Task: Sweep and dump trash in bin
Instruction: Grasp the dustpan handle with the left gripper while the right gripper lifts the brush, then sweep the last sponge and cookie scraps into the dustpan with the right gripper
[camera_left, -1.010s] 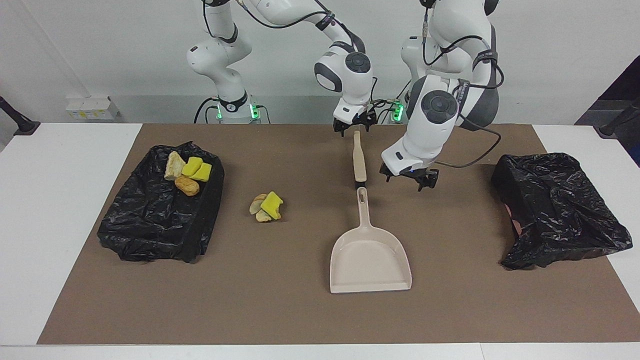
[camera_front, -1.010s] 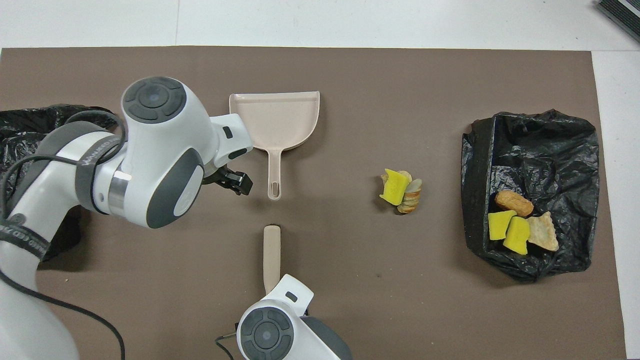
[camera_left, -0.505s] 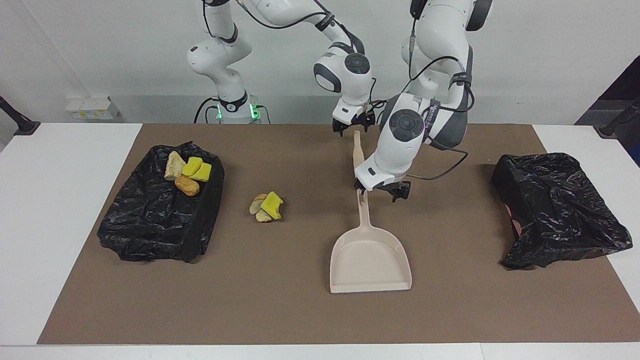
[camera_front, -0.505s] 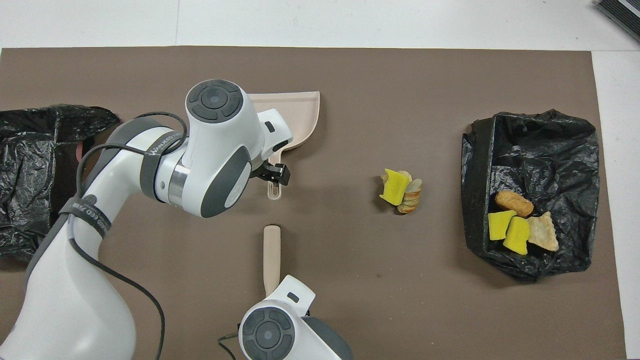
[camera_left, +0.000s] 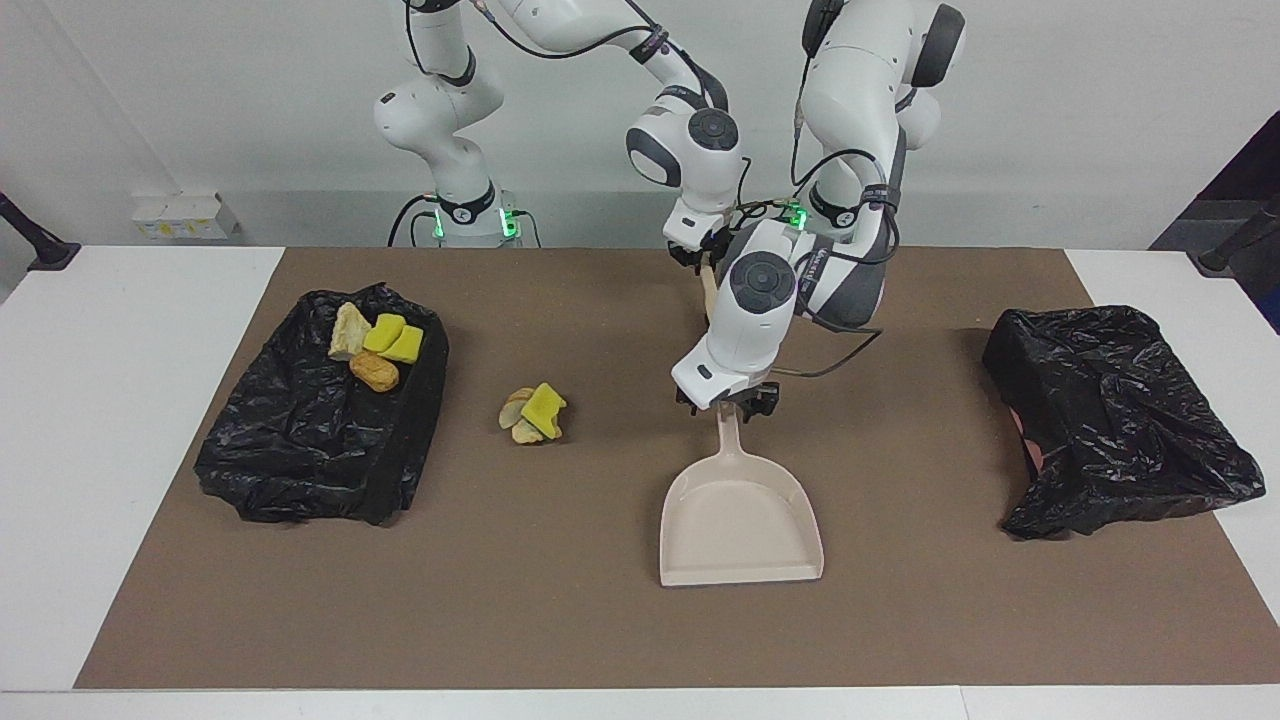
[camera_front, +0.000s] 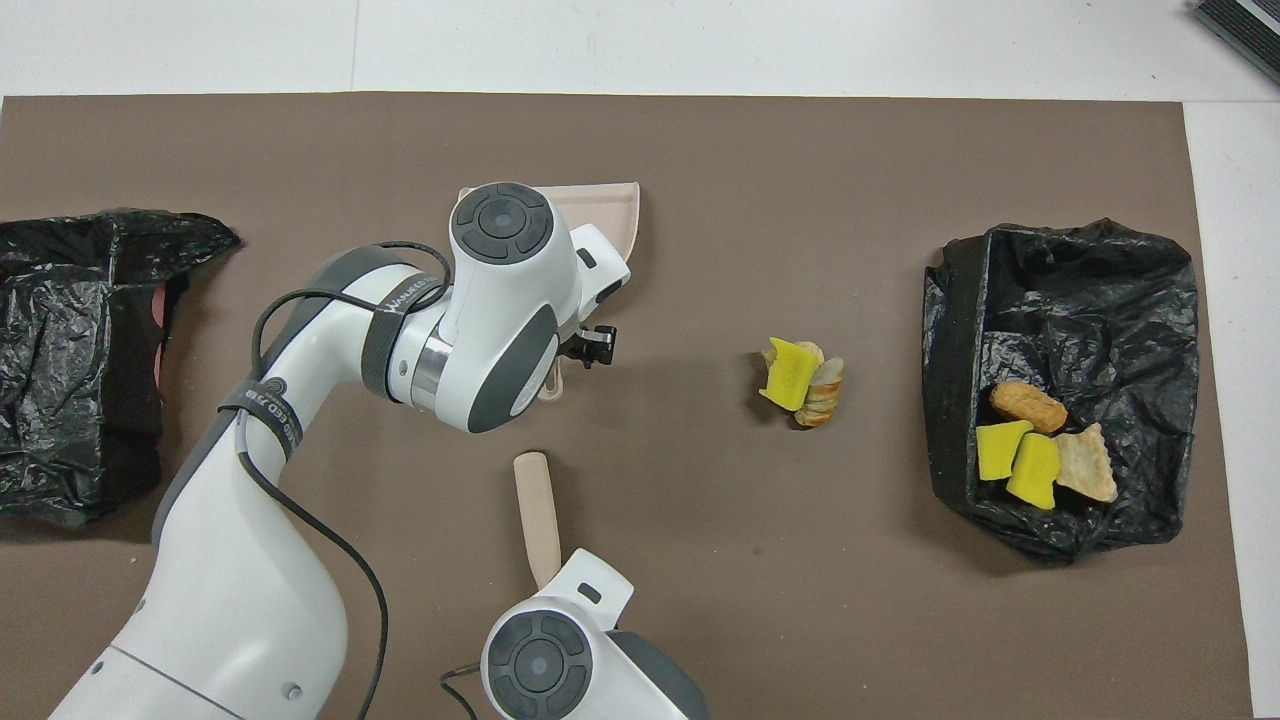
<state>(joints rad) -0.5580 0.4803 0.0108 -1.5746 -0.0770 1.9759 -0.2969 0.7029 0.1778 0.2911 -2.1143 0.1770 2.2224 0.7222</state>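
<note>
You have a white table (camera_left: 100, 450) with a brown mat (camera_left: 500, 620) over most of it, and a plain pale wall (camera_left: 200, 100) across the top of the facing view.

Lowest in that view, just right of centre, the beige dustpan (camera_left: 740, 520) lies flat on the mat. Its mouth faces the bottom edge and its handle runs straight up the frame toward the robots.

A little higher, left of centre, sits the loose trash (camera_left: 533, 413) – one yellow sponge piece leaning on a few tan lumps. In the overhead view the little heap is longer up the frame than across, slightly tilted.

At the left of the facing view the black-lined bin (camera_left: 300, 450) holds more scraps (camera_left: 375, 345) in its upper corner. A second black bag (camera_left: 1120, 420) slumps at the right.

Your left gripper (camera_left: 728, 402) is down at the top end of the dustpan handle, but its jaws have not yet closed on it.

Highest, at upper centre, your right gripper (camera_left: 703, 257) is clamped on the brush (camera_front: 535, 510) – the handle's free end slants up the overhead view toward the dustpan.
</note>
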